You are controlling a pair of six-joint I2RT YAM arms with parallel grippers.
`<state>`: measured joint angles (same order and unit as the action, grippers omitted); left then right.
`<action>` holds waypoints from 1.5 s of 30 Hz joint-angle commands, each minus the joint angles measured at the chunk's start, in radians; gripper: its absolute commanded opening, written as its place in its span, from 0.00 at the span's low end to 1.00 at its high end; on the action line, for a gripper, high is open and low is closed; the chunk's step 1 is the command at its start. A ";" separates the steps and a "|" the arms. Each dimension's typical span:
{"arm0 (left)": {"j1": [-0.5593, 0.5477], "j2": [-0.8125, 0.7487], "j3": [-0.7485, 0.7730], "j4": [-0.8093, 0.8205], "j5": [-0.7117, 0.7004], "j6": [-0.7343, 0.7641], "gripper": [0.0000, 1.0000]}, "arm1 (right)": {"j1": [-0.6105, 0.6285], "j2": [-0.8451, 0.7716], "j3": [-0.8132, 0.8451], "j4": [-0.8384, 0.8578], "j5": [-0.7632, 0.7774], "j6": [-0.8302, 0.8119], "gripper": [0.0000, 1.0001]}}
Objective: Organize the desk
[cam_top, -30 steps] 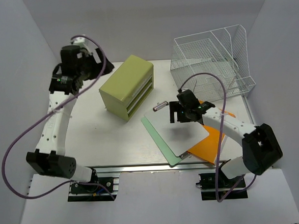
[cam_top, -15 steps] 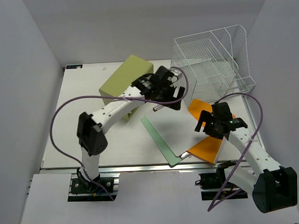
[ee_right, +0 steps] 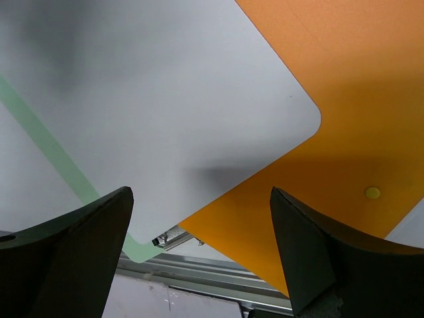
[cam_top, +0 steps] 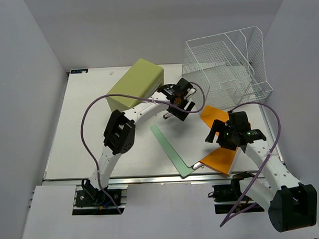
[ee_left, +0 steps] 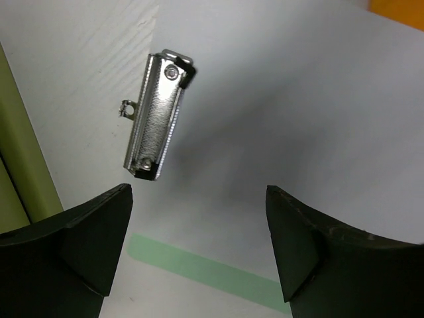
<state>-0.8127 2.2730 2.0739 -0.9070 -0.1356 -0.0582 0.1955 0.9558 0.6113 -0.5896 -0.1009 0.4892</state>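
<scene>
The desk is a white tabletop with a silver rail along its front edge. A white sheet lies on a green sheet and an orange sheet. A silver metal clip is fixed on the white sheet's far short edge. My left gripper hovers over that clip, open and empty. My right gripper hovers over the white and orange sheets near the front, open and empty. The right wrist view shows the white sheet, the orange sheet and the rail.
An olive-green drawer box stands just left of the clip; its side shows in the left wrist view. A white wire tray rack stands at the back right. White walls enclose the desk on three sides.
My left arm swung from the back left to the centre, over the clip. My right gripper pulled back from the white sheet's middle toward the front right.
</scene>
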 commanded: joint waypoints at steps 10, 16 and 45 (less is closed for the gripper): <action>0.109 0.059 0.009 0.080 0.062 0.104 0.82 | -0.005 -0.022 0.004 0.016 -0.026 -0.018 0.89; 0.125 0.121 0.046 0.066 0.117 0.141 0.72 | -0.007 -0.029 0.004 0.020 -0.019 -0.014 0.89; 0.182 0.083 0.011 0.100 0.228 0.181 0.22 | -0.007 -0.091 0.038 0.024 -0.008 -0.028 0.89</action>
<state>-0.6323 2.4229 2.0918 -0.7937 0.1200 0.1158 0.1955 0.8829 0.6117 -0.5797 -0.1009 0.4847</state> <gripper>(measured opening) 0.422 0.889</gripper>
